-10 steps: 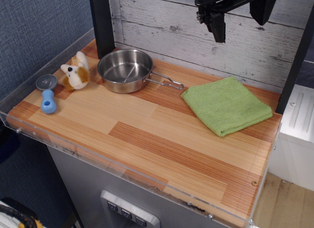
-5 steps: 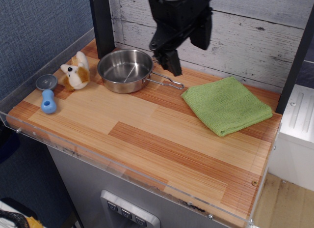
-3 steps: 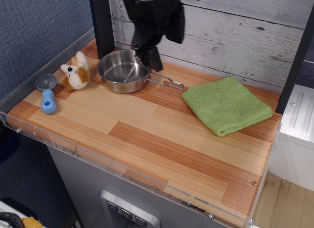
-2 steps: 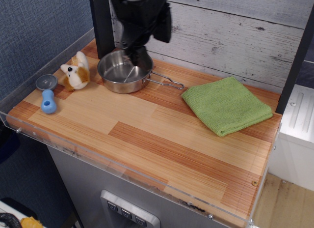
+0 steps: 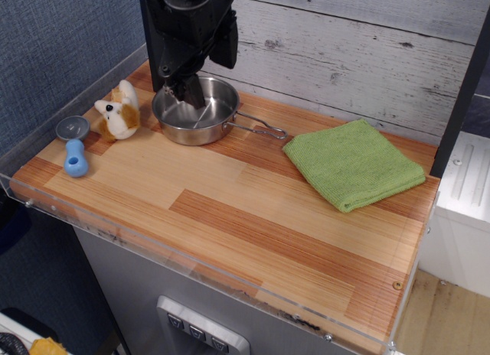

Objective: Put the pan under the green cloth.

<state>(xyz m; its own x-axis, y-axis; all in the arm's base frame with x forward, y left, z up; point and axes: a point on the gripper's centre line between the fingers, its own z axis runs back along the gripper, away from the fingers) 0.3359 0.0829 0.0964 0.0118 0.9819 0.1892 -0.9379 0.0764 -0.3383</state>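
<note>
The shiny steel pan (image 5: 200, 118) sits at the back left of the wooden table, its wire handle (image 5: 260, 128) pointing right. The lime-green cloth (image 5: 354, 163) lies flat at the back right, apart from the pan. My black gripper (image 5: 184, 93) hangs over the pan's back left part, its fingertips down near the bowl. Its body hides the far rim. The jaws stand wide open.
A small plush fox (image 5: 118, 112) and a scoop with a grey bowl (image 5: 73, 128) and a blue handle lie at the left edge. A clear acrylic rim (image 5: 191, 265) runs along the front. A black post (image 5: 159, 41) and a plank wall stand behind.
The gripper has swept from the upper right leftwards and down, passing over the pan's handle to above the pan's bowl. The pan and cloth have not moved.
</note>
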